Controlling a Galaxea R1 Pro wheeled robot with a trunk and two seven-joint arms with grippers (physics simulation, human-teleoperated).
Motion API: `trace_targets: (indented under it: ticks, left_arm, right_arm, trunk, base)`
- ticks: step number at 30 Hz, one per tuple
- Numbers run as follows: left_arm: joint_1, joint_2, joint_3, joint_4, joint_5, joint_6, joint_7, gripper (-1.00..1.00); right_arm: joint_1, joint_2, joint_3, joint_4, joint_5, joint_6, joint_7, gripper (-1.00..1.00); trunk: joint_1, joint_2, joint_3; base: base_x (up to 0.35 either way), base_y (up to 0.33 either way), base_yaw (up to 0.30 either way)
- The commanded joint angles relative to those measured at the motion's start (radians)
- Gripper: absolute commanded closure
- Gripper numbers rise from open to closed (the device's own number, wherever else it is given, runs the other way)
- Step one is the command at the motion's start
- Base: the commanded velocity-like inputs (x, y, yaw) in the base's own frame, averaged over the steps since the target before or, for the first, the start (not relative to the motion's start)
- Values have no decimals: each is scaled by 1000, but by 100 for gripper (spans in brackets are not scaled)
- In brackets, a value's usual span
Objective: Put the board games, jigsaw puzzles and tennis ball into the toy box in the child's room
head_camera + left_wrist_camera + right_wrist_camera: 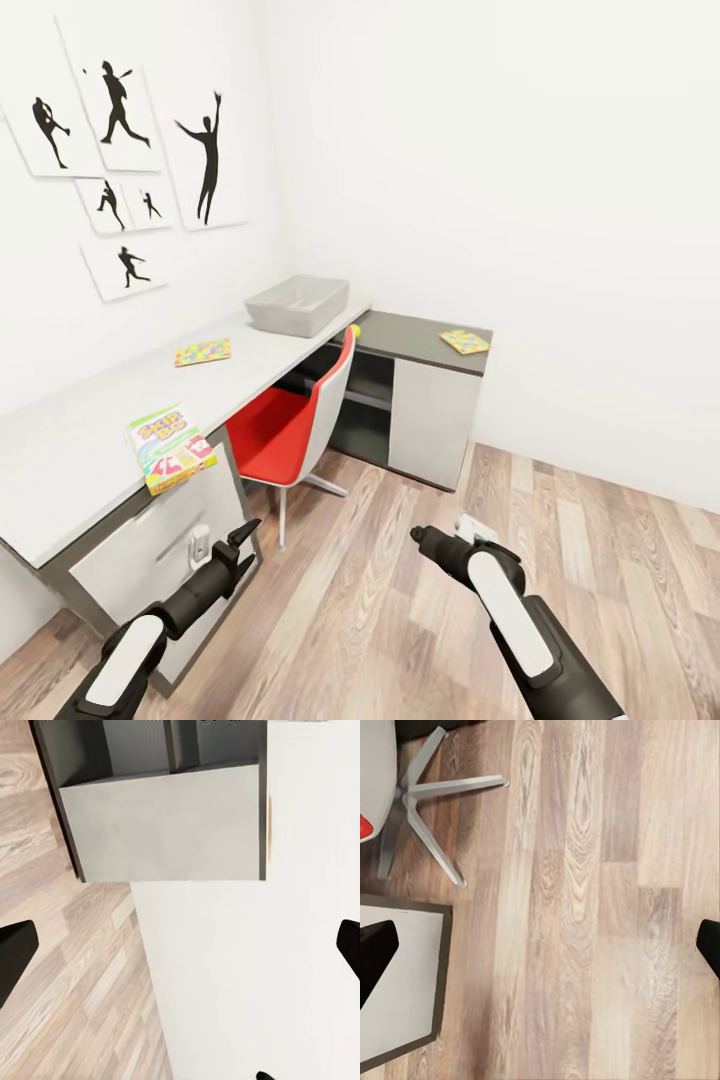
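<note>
The SKIP-BO board game (170, 447) lies near the front edge of the long pale table (90, 420). Further along the table is one jigsaw puzzle (202, 352), and the grey toy box (297, 305) stands at the far corner. A second jigsaw puzzle (464, 341) rests on the dark cabinet top. The tennis ball (354, 331) peeks out behind the chair back. My left gripper (238, 548) (180, 952) hangs open beside the drawers, below the SKIP-BO box. My right gripper (440, 532) (540, 952) is open over the floor. The bed is out of view.
A red chair (290, 425) with a white back is tucked under the table between the drawers (150, 550) and the dark cabinet (430, 410). Silhouette pictures (120, 160) hang on the left wall. Wood floor (600, 560) stretches to the right.
</note>
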Motion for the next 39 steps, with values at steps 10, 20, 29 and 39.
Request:
trace_targets:
  ticks: [10,20,29,39]
  left_arm:
    - [-1,0,2,0,7,7,0,-100]
    - [0,0,4,0,7,7,-2,-100]
    - [1,4,10,-1,8,7,-34,-100]
    - [1,9,12,4,12,-57,-147,-100]
  right_arm:
    - [-1,6,1,2,48,1,53,-100]
    - [-1,7,1,1,51,2,59,-100]
    - [-1,1,3,-5,54,3,62,-100]
    - [-1,-4,4,-10,54,3,97,-100]
  trunk:
    - [0,0,-1]
    - [0,0,-1]
    - [0,0,-1]
    - [0,0,-1]
  base:
    - [107,-41,5]
    - [35,-101,79]
    - [2,-6,9]
    - [0,0,0]
